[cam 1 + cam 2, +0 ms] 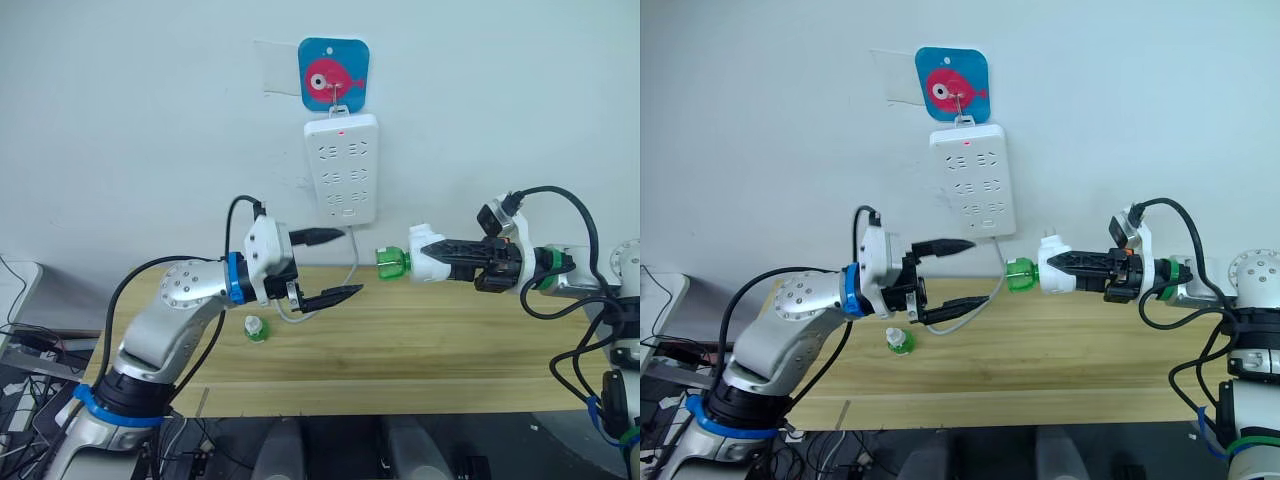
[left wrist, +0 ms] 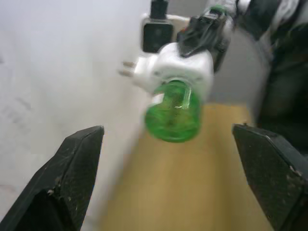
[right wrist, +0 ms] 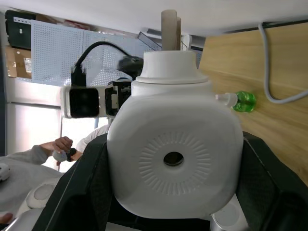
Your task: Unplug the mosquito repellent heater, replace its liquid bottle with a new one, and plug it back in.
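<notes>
My right gripper [image 1: 438, 256] is shut on the mosquito repellent heater [image 1: 421, 238], a small white rounded unit held in the air above the table. Its round face with a dark centre hole [image 3: 173, 158] looks toward the right wrist camera. A green liquid bottle [image 1: 393, 263] sticks out of the heater toward my left gripper [image 1: 348, 264]. That gripper is open a short way off, its fingers [image 2: 72, 178] spread wide either side of the bottle [image 2: 173, 115] without touching it. Another small green bottle [image 1: 257, 328] with a white cap stands on the wooden table [image 1: 420, 350].
A white power strip [image 1: 342, 170] hangs on the wall under a blue fish hook [image 1: 333, 74], its grey cable [image 1: 352, 262] dropping to the table. A person [image 3: 29, 163] shows in the background of the right wrist view.
</notes>
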